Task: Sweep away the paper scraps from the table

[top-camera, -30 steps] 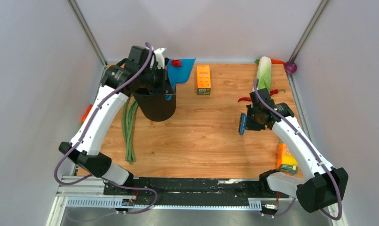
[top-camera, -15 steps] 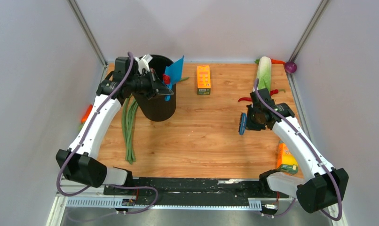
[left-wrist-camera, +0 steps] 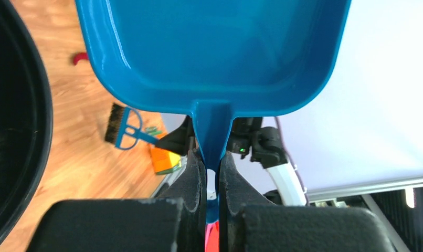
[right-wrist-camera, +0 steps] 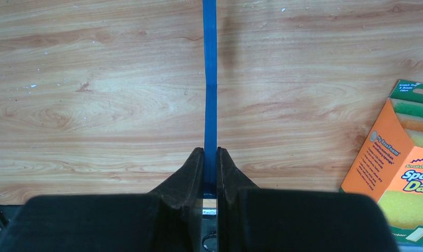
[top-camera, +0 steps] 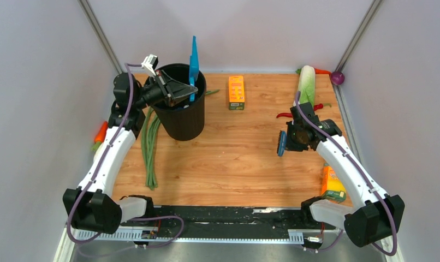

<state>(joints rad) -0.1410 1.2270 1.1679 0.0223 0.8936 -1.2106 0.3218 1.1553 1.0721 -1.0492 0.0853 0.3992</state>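
grey walls box in the wood tabletop [top-camera: 234,164]. far left, the left pincer [left-wrist-camera: 212,165] clamps the blue dustpan [left-wrist-camera: 214,47], tipped up empty over the black bin [top-camera: 180,123]. the right pincer [right-wrist-camera: 210,157] grips the brush [top-camera: 281,144]. no paper scraps show anywhere; likely binned, so i'd say the sweeping's nearly finished.

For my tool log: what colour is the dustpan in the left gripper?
Blue; the dustpan shows best in the left wrist view.

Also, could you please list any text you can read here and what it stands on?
"Spon" / "Dad", cut off at the frame edge: orange sponge package, right wrist view.
Its smaller print: too blurred to read.
Orange box, top view: print too small to read.
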